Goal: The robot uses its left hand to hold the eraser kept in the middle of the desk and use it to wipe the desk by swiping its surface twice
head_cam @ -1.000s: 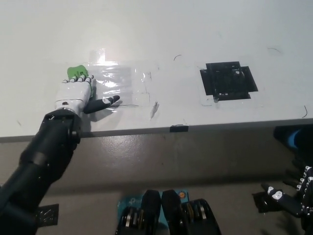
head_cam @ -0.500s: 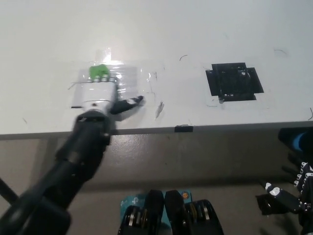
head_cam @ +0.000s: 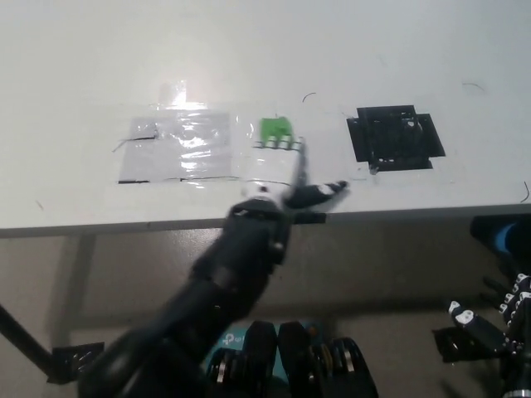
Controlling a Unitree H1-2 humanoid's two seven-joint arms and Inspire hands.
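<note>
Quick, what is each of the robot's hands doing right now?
Left hand: open and flat on the green eraser, sliding it along the desk.
Right hand: low at the right edge, off the desk; open.

One green eraser (head_cam: 275,129). One desk (head_cam: 249,58), with one black patch (head_cam: 396,137) and one clear sheet (head_cam: 178,148). Two hands: left (head_cam: 275,166), right (head_cam: 498,327).

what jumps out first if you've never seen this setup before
The bright green eraser under the white left hand, sliding along the pale desk near its front edge. Next, the black taped square to its right and the shiny clear tape patch to its left. The black right hand rests low at bottom right.
</note>
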